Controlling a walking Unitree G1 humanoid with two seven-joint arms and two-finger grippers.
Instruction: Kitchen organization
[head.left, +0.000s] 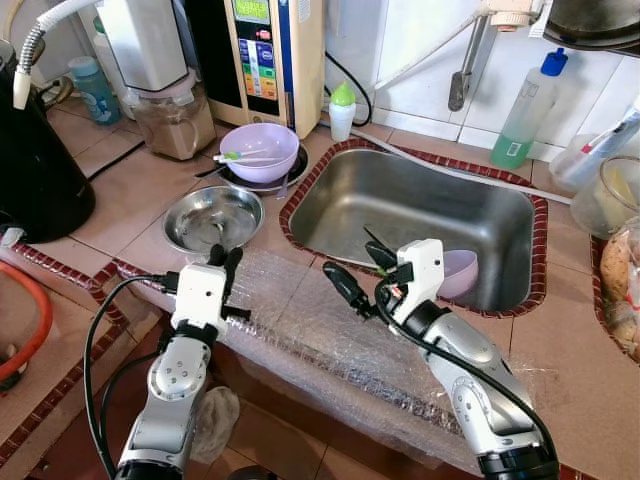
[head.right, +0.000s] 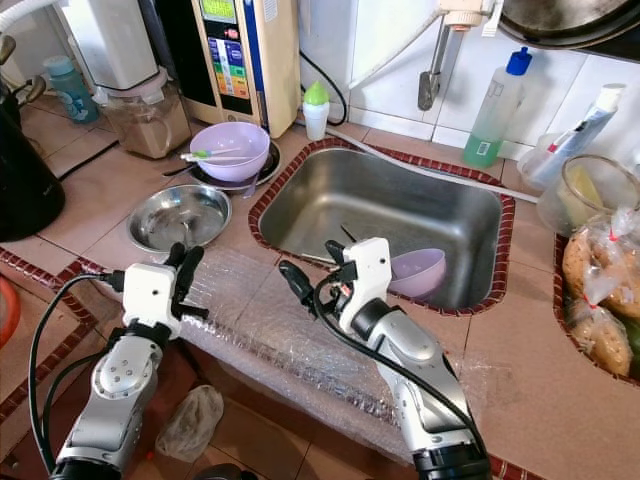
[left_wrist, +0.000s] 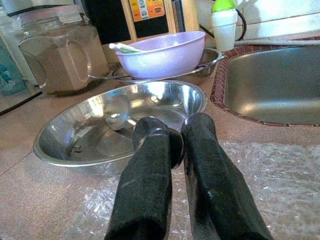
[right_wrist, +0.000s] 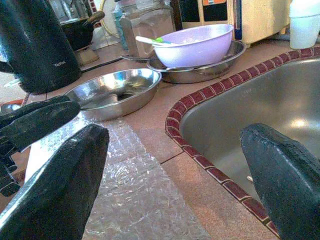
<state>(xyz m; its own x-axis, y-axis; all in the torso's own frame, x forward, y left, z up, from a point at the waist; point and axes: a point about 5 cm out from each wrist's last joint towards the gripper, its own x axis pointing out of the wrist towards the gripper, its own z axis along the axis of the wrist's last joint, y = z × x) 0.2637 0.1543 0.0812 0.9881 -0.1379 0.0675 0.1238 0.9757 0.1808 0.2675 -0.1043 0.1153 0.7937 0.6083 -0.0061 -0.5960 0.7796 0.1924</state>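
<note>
Two bowls (head.left: 258, 152) (lilac), tiled counter (head.left: 130, 195)

Your left arm (head.left: 165, 400) reaches up and forward from below, its white wrist block upright. The left gripper (head.left: 225, 257) points ahead with its two black fingers (left_wrist: 150, 190) pressed side by side, no gap at the tips. Your right arm (head.left: 470, 375) comes in from the lower right, bent at the elbow, wrist turned inward toward the other arm. The right gripper (head.left: 360, 270) has its fingers (right_wrist: 60, 190) spread wide apart, nothing between them.
</note>
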